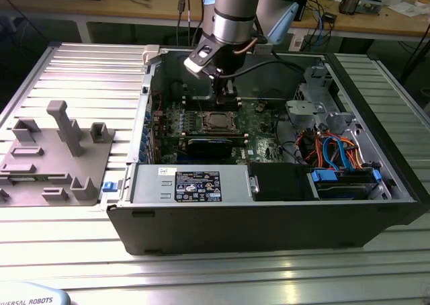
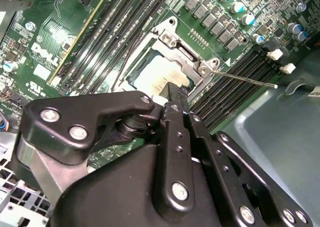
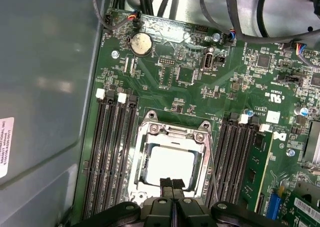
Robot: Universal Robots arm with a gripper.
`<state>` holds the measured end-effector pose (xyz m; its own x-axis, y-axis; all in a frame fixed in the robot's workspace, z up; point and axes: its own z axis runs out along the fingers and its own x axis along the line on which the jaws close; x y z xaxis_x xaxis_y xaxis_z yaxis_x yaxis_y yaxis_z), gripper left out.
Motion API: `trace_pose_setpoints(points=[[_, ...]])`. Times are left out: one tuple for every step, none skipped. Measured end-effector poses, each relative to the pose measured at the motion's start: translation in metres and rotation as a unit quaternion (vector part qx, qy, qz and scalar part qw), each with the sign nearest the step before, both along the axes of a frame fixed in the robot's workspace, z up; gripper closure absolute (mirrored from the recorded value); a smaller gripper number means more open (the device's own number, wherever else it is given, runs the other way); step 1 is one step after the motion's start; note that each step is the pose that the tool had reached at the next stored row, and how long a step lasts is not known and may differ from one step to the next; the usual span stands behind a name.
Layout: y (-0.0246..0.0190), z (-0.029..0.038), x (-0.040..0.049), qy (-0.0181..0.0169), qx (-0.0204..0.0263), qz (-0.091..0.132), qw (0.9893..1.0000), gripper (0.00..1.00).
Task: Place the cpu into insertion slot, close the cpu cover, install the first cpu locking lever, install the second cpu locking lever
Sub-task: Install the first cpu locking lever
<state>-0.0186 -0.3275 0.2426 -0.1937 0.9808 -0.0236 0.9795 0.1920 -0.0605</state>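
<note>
The cpu (image 3: 167,163) lies flat in the insertion slot (image 3: 150,118) on the green board, its pale metal top showing. The cpu cover (image 3: 174,136), a thin silvery frame, lies down around it. My gripper (image 3: 171,183) hangs close above the socket's edge, its two black fingertips pressed together with nothing between them. In the second wrist view the gripper (image 2: 172,92) stands just over the cpu (image 2: 160,77). A thin locking lever rod (image 2: 245,79) sticks out from the socket's corner over the memory slots. In the exterior view the gripper (image 1: 227,98) is above the socket (image 1: 218,121) inside the open case.
Long black memory slots (image 3: 112,152) flank the socket on both sides. A grey power supply box (image 1: 191,184) fills the case's front, with blue and orange cables (image 1: 332,150) at the exterior view's right. A grey fixture plate (image 1: 57,154) lies on the table outside the case.
</note>
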Motion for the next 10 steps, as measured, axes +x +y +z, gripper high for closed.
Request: trace_pose_setpoints(points=[[0.0, 0.0, 0.0, 0.0, 0.0, 0.002, 1.0, 0.89], [0.0, 0.0, 0.0, 0.0, 0.0, 0.004, 1.0, 0.89], [0.0, 0.0, 0.0, 0.0, 0.0, 0.006, 1.0, 0.89], [0.0, 0.0, 0.0, 0.0, 0.0, 0.009, 1.0, 0.89], [0.0, 0.0, 0.0, 0.0, 0.0, 0.013, 0.9999, 0.89], [0.0, 0.0, 0.0, 0.0, 0.0, 0.015, 0.9999, 0.89], [0.0, 0.0, 0.0, 0.0, 0.0, 0.017, 0.9999, 0.89], [0.0, 0.0, 0.0, 0.0, 0.0, 0.019, 0.9998, 0.89], [0.0, 0.0, 0.0, 0.0, 0.0, 0.021, 0.9998, 0.89], [0.0, 0.0, 0.0, 0.0, 0.0, 0.024, 0.9997, 0.89]])
